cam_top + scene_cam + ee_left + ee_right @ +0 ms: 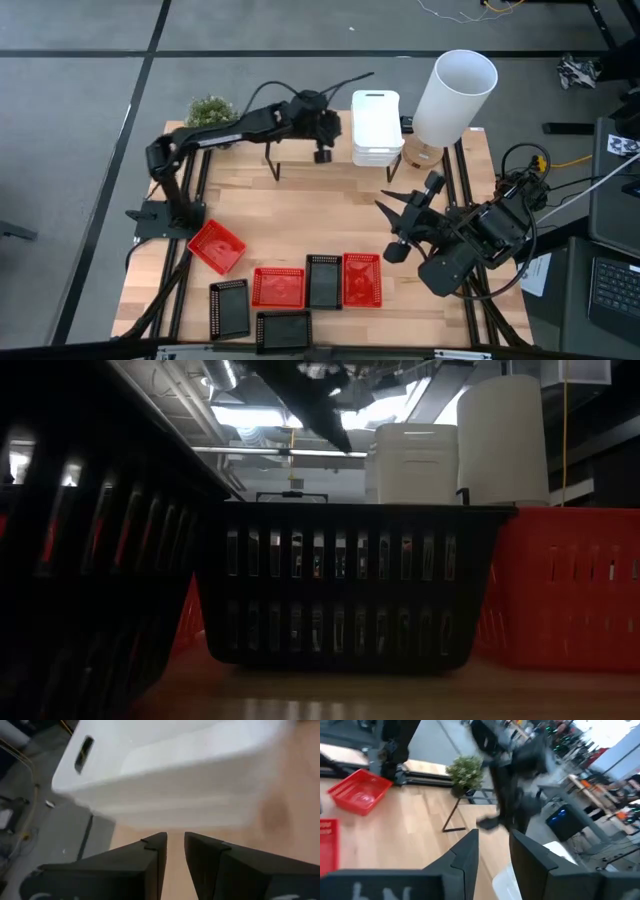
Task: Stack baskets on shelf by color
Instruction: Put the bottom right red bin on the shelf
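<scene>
While the white baskets [376,127] already sit as one stack on the shelf [300,150] near the top centre of the high view, the red and black ones are all still down on the table [320,215], so I judge about a third of the job done. One red basket [216,246] lies tilted at the lower left, apart from the rest. Two more red baskets [278,287] and [361,279] lie in a row along the bottom with a black basket [323,280] between them; two other black baskets [229,307] and [283,329] lie lower still. Nothing red or black is stacked yet.

Up by the shelf, the left tool [174,852] hovers just beside the white stack, its fingers nearly pressed together and holding nothing. At the right of the frame, the right tool [400,212] hangs above the table with fingers spread and empty. Six baskets remain to be sorted into two piles on the free part of the shelf
</scene>
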Controlling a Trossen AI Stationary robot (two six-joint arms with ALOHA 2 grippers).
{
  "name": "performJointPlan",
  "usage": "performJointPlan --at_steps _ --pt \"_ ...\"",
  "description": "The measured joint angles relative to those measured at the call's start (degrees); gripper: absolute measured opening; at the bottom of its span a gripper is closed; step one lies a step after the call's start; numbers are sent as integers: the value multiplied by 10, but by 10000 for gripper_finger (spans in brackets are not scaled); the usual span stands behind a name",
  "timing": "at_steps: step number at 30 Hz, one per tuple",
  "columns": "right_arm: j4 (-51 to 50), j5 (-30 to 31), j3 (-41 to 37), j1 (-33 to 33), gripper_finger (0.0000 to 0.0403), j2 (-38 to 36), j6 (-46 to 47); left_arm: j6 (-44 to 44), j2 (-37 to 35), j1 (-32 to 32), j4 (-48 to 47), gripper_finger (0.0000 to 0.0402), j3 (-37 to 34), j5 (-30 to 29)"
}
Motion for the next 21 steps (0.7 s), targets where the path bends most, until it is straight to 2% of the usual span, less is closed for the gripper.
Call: performJointPlan --at_steps 3,9,12,16,21 --pt "0 -43 0 -6 111 0 3 -36 -48 -24 -82 60 1 2" --pt "1 -196 0 -24 111 3 33 -120 -129 -77 -239 60 1 47" --pt "4 -228 0 -24 111 19 56 -163 -148 -108 -299 60 1 57" --pt "14 -254 0 -22 111 61 89 -220 -156 -160 -357 60 1 57" --pt "6 -325 0 -22 111 128 138 -292 -157 -238 -362 59 -38 57"
